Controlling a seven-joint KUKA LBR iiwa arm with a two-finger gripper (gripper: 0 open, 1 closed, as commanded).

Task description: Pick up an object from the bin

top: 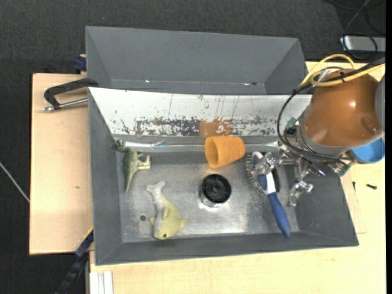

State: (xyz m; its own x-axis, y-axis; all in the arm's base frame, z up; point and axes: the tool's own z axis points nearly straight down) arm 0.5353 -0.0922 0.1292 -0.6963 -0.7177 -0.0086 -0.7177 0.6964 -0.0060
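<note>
My gripper hangs low over the right part of the bin, its metal fingers spread to either side of a blue and white pen-like tool. That tool lies slanted on the floor, its white upper end between the fingers, its blue end toward the front wall. The gripper is open, and the view does not show whether the fingers touch the tool. An orange cup lies on its side just left of the gripper by the back wall. A black round cap sits on the floor further left.
A green toy dinosaur lies by the left wall. A pale yellow and white toy animal lies at the front left. The arm's orange cover and cables hang over the bin's right rim.
</note>
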